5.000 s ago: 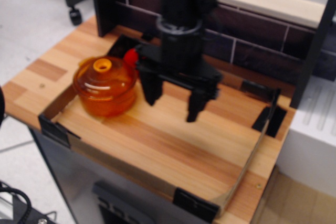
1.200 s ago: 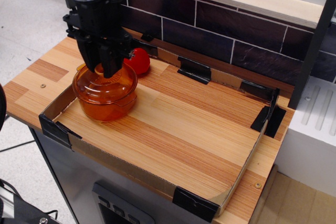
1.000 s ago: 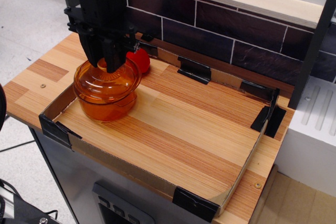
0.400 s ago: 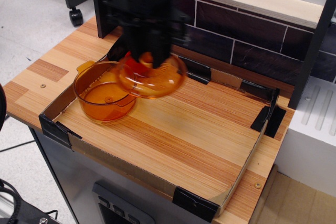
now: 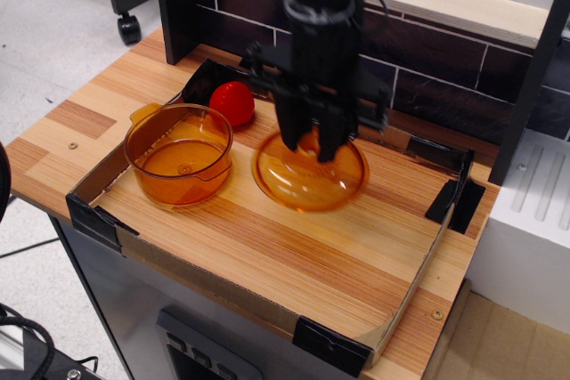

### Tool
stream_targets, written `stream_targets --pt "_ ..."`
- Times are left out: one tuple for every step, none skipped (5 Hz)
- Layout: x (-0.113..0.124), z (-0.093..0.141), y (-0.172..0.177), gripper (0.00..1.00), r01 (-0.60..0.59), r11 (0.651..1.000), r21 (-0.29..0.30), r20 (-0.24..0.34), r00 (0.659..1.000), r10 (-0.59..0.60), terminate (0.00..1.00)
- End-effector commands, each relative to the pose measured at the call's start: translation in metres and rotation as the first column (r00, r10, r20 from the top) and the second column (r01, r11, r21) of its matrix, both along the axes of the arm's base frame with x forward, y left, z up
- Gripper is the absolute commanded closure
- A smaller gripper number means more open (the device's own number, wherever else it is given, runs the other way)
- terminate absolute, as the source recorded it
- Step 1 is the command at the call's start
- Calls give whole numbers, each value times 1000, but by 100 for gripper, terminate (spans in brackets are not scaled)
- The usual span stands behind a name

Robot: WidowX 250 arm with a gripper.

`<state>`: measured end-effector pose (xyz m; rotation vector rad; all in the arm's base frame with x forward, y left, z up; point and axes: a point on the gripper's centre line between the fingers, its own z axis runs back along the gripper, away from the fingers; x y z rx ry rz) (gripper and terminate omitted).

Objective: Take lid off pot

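Observation:
The amber pot [image 5: 178, 155] stands open at the left of the wooden tray, with its tab handle toward the back left. My black gripper [image 5: 311, 141] is at the tray's middle, shut on the knob of the amber lid [image 5: 309, 175]. The lid hangs from the fingers just above the wood, to the right of the pot and apart from it. The knob itself is hidden between the fingers.
A red ball [image 5: 232, 102] lies behind the pot near the back wall. A low cardboard rim [image 5: 419, 269] with black corner clips borders the tray. A dark tiled wall [image 5: 427, 77] runs along the back. A white box [image 5: 525, 229] stands to the right.
The gripper closed on the lid's knob, lifted the lid off the pot and carried it right to the tray's middle. The pot stays in place, now open.

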<state>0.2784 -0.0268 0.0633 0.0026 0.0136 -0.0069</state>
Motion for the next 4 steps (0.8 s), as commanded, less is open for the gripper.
stream_targets --pt "37 -20 -20 100 -22 1000 20 28 999 22 0" --pt "46 -28 -27 100 -29 999 30 23 999 28 0" --pt "48 -27 -26 0 -18 1000 -4 27 999 18 0" --pt "45 -21 -24 0 29 999 -36 63 998 -27 0"
